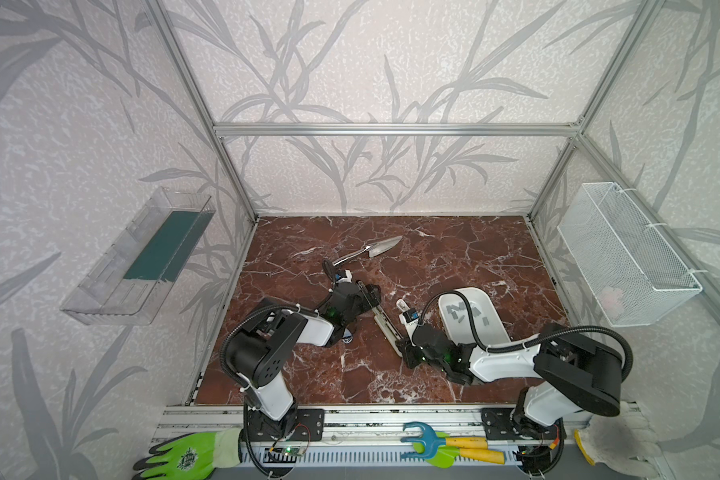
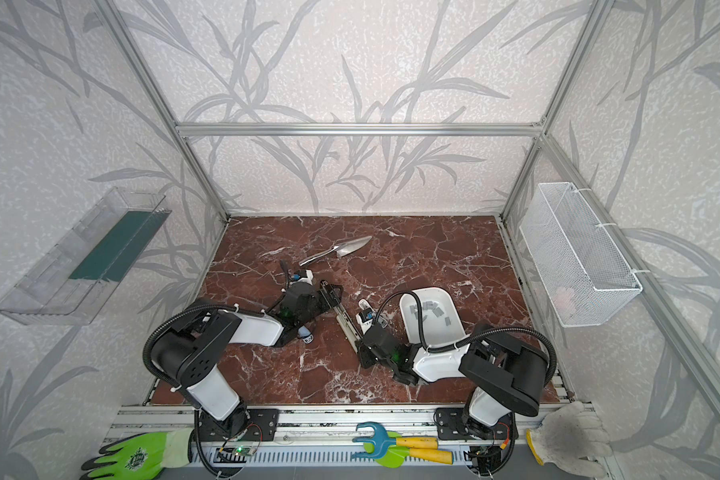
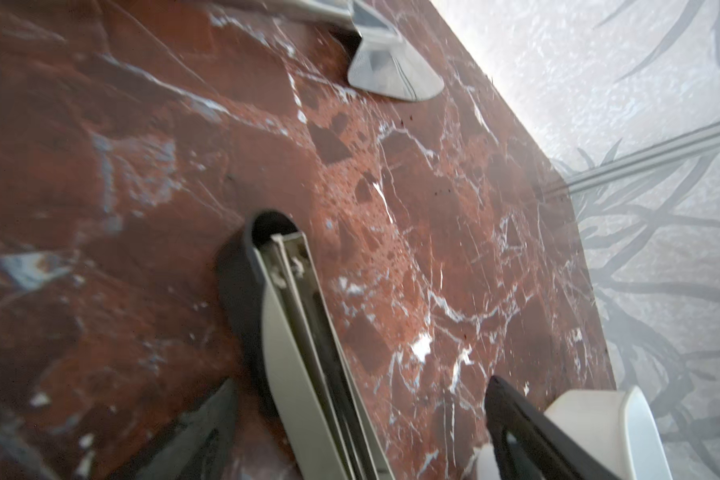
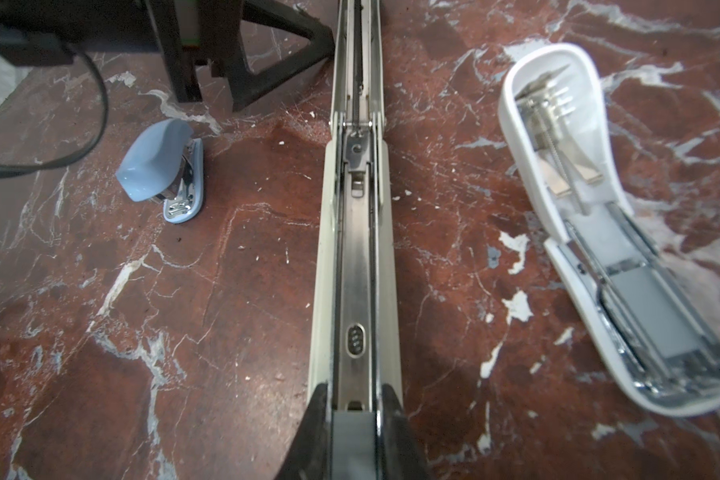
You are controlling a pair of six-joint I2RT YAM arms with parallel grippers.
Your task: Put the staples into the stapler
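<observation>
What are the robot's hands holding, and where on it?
The right hand pinches the long beige stapler by one end; the left hand, open, straddles the other end.

marble table [image 1: 454,257] holds stapler [image 1: 385,322], trowel [image 1: 377,248], white tray [image 1: 474,291].

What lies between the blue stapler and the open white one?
The long beige stapler, its end gripped by the right tool; the right wrist view shows it.
</observation>
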